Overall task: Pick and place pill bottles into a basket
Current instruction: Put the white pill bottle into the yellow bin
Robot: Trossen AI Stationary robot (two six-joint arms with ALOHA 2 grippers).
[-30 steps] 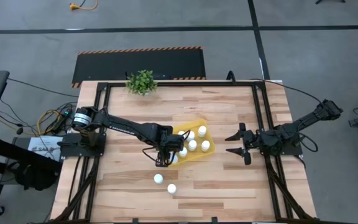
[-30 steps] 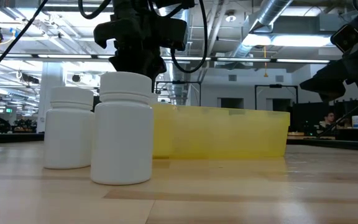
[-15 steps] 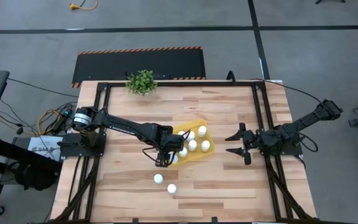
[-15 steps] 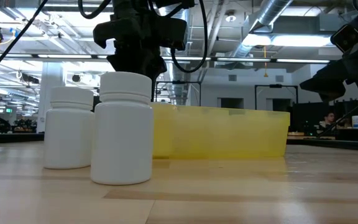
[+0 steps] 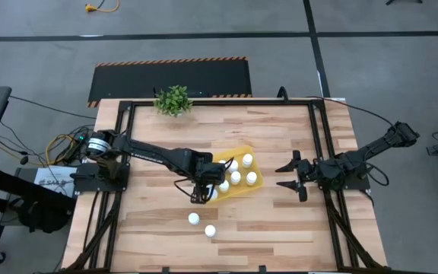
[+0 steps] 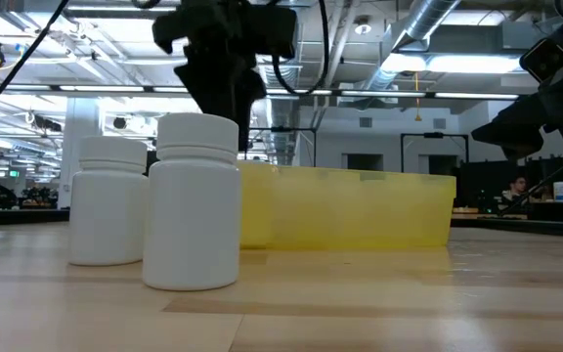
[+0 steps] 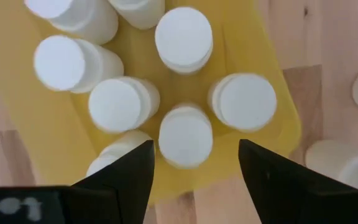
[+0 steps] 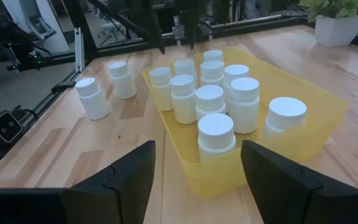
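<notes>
The yellow basket (image 5: 238,180) lies mid-table and holds several white pill bottles (image 8: 210,99), all standing upright. My left gripper (image 5: 203,195) hangs open over the basket's near left end. In the left wrist view (image 7: 194,149) its fingers stand apart on either side of one bottle's cap (image 7: 186,135), which lies below them. Two more bottles (image 5: 194,219) (image 5: 210,230) stand on the table nearer the front edge, and both show close up in the low view (image 6: 195,200). My right gripper (image 5: 289,176) is open and empty to the right of the basket.
A small green potted plant (image 5: 173,100) stands at the table's far edge. Black frame rails (image 5: 322,144) run along the table's sides. Bare wood lies left of the basket and along the front edge.
My left gripper has risen a little, straight up over the basket's near left end. The bottles have kept still.
</notes>
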